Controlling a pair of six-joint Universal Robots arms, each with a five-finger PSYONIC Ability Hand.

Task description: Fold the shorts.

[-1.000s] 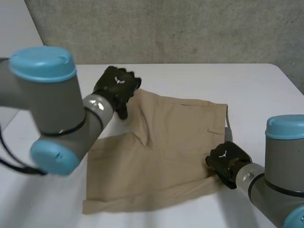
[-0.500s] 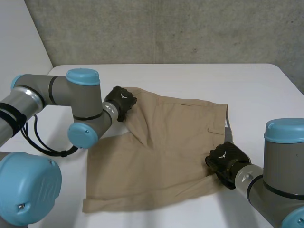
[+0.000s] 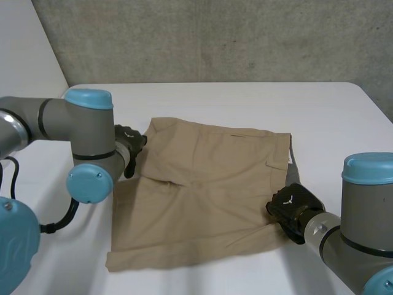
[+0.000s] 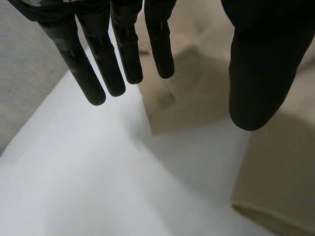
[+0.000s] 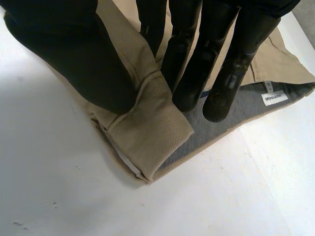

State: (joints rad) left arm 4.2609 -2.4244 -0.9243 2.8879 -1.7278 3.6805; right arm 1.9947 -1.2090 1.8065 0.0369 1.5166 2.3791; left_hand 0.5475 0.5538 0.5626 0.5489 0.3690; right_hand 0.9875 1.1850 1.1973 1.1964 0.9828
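Note:
Tan shorts (image 3: 202, 190) lie spread on the white table (image 3: 245, 101), waistband towards my right arm and leg hems towards my left. My left hand (image 3: 127, 147) hovers just off the far leg's hem corner, open, fingers (image 4: 123, 54) straight above bare table with the tan cloth (image 4: 197, 83) beyond their tips. My right hand (image 3: 291, 209) sits at the near waistband corner. Its thumb (image 5: 74, 54) presses the folded waistband (image 5: 147, 132) from outside, and its fingers (image 5: 231, 64) lie on the grey lining, pinching the cloth.
A concrete wall (image 3: 215, 37) runs behind the table and a pale panel (image 3: 24, 55) stands at the far left. A white label (image 5: 274, 98) shows inside the waistband. Bare table surrounds the shorts on all sides.
My left hand has let go of the far leg's corner and drawn back to the left. The lifted cloth has dropped flat. My right hand has not moved.

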